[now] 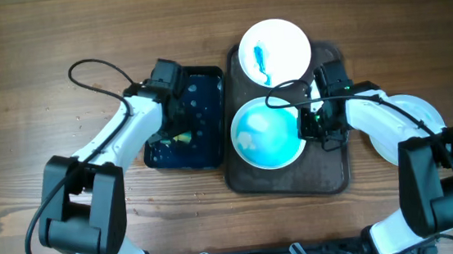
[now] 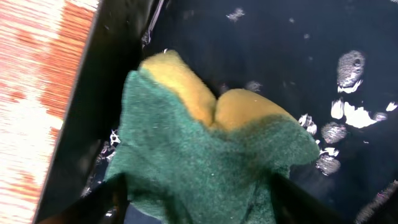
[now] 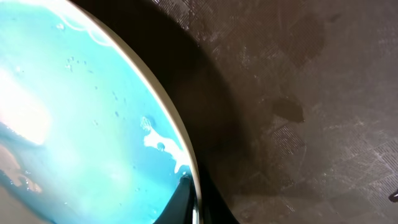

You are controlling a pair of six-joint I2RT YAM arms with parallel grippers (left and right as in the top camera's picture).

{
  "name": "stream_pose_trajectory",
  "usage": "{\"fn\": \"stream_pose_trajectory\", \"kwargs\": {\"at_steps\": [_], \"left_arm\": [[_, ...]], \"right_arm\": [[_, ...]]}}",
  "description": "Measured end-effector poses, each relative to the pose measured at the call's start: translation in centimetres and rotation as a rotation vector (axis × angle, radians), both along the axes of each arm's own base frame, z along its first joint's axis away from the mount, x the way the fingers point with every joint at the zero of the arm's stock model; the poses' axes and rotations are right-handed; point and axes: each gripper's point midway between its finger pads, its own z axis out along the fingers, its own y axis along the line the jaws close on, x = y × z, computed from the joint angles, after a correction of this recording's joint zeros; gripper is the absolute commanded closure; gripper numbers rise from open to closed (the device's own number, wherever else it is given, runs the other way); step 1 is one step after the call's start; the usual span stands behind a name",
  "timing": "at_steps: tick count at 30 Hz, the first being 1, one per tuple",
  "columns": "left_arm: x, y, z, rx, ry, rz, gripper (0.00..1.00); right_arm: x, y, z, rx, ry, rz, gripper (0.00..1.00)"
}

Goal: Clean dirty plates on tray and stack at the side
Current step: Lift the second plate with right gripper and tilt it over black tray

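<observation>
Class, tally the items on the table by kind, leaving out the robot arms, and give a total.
Plates: 3 (blue-coated plate, smeared plate, side plate)
Trays: 1 (brown tray)
Basins: 1 (black basin)
Sponges: 1 (green-and-yellow sponge)
Total: 6

overhead: looking straight down over the whole table (image 1: 16, 71) | left wrist: peering way up close into the black tub (image 2: 280, 50), overhead's catching it too | right wrist: hugging the blue plate (image 3: 74, 93) rim, ditto
</observation>
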Motion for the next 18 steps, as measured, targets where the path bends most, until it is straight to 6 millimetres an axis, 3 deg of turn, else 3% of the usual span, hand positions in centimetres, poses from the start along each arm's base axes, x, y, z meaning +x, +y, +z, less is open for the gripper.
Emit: {"fn": "stream_pose_trajectory", "kwargs": {"at_steps": [4,6,8,11,15,18], "left_arm": [[-0.5,-0.4,0.7,-0.107,0.029,-0.003,0.25],[-0.3,-0.4,2.3,-0.156,-0.004,0.001,0.16],[-0.1,-0.3,5.4,-0.202,-0.079,0.003,0.0],[-0.3,-0.2,11.0,-0.251,-0.239,-0.013,0.0],[-1.1,-0.1,15.3,-0.281,-0.366,-0.028,0.0],[-1.3,-0.1,16.0,-0.286,-0.388,-0.03,0.0]], "right_arm": [[-1.5,-0.8,0.7,-0.038,0.065,-0.012,0.95],[-1.8,-1.5,2.2,-0.076,0.055,-0.017,0.96],[-0.9,-1.7,5.0,-0.088,-0.014,-0.019,0.96],[1.3,-1.5,10.9,-0.078,-0.168,-0.008,0.96],[3.2,1.6,14.5,-0.058,-0.298,0.079,0.96],[5.3,5.9,15.4,-0.044,-0.433,0.165,0.96]]}}
